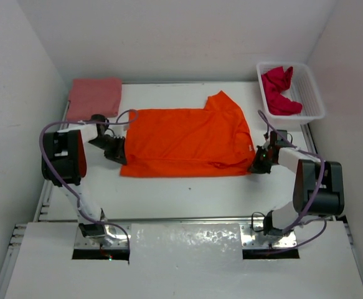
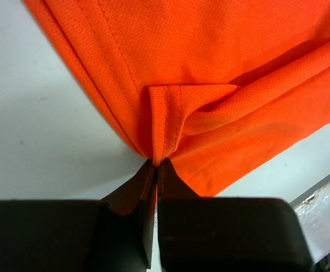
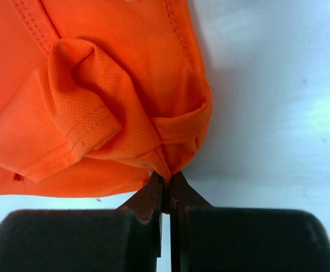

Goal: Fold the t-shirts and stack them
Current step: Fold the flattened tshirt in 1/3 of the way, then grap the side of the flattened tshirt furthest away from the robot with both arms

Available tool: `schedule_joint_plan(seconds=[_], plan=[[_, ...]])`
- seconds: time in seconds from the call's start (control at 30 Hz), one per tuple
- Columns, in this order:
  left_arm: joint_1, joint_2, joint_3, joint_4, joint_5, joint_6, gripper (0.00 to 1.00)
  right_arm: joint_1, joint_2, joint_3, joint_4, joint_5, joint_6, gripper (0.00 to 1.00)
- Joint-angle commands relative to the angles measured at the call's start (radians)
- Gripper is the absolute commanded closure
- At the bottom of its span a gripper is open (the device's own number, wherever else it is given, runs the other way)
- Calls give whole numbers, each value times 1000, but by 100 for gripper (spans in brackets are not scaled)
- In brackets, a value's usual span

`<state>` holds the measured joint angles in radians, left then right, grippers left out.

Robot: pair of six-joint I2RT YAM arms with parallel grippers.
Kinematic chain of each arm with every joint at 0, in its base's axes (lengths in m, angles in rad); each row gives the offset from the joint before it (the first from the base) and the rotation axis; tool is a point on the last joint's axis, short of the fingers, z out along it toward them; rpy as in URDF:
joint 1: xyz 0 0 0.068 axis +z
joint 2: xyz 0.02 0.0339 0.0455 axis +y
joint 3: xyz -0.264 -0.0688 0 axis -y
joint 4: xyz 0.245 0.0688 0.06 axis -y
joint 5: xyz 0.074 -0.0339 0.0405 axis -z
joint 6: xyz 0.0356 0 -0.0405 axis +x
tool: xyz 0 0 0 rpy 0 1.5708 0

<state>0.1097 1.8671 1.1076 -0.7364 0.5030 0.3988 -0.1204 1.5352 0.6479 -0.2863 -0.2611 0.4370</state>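
Orange shirt [image 1: 187, 140] lies on the table [image 1: 187, 193] between left gripper [image 2: 156, 164] and right gripper [image 3: 167, 177]. Each pinches its edge tight. Only a tiny bit is caught, so it may slip out when lifted.

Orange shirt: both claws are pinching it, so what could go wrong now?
The left gripper and right gripper pinch the orange t-shirt by only a thin bit of edge, so it might slip out when lifted. The sleeve by the right gripper is bunched, so the fold may come out lumpy. The folded pink t-shirt lies close by; swinging cloth could nudge it.
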Motion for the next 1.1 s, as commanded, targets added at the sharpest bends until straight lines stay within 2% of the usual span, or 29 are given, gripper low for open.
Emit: schedule_joint_plan(seconds=[0.0,0.07,0.33,0.37,0.43,0.47,0.5,0.53,0.57,0.63,0.7,0.73,0.77,0.8,0.87,0.9,0.97,1.07], plan=[[19,-47,-58,-23,-62,86,100,-2,-56,-22,-118,46,-52,100],[22,-113,-81,-38,-134,121,100,-2,-104,-36,-192,54,-73,100],[5,-236,-146,-244,-190,233,100,-2,-312,-171,-442,57,-6,100],[7,-241,-158,-279,-179,245,95,-1,-335,-181,-464,62,-3,96],[5,-250,-190,-288,-169,253,82,-1,-394,-198,-491,40,22,80],[7,-259,-216,-299,-147,258,67,1,-405,-206,-499,33,28,66],[7,-261,-221,-308,-136,261,58,-1,-411,-202,-510,25,28,47],[8,-266,-219,-322,-132,265,51,-1,-409,-192,-537,28,22,41],[10,-272,-189,-349,-141,270,40,-1,-405,-151,-551,45,14,38],[33,-272,-114,-391,-144,284,38,-2,-383,-29,-586,124,-27,31],[67,-255,76,-414,-149,273,37,-2,-350,91,-602,198,-78,30],[73,-228,148,-394,-130,241,37,-2,-293,228,-593,200,-95,32],[74,-209,279,-374,-110,221,37,1,-258,293,-581,188,-112,34],[73,-192,331,-350,-83,175,37,13,-221,418,-547,130,-127,38],[64,-123,426,-240,-26,99,38,47,-85,540,-516,89,-165,39],[61,-65,446,-209,-15,25,38,98,-32,678,-522,135,-178,40],[38,-5,492,-120,-26,-38,40,167,129,807,-525,187,-201,40],[25,111,556,-25,-75,-177,39,173,333,1042,-469,181,-126,39]])
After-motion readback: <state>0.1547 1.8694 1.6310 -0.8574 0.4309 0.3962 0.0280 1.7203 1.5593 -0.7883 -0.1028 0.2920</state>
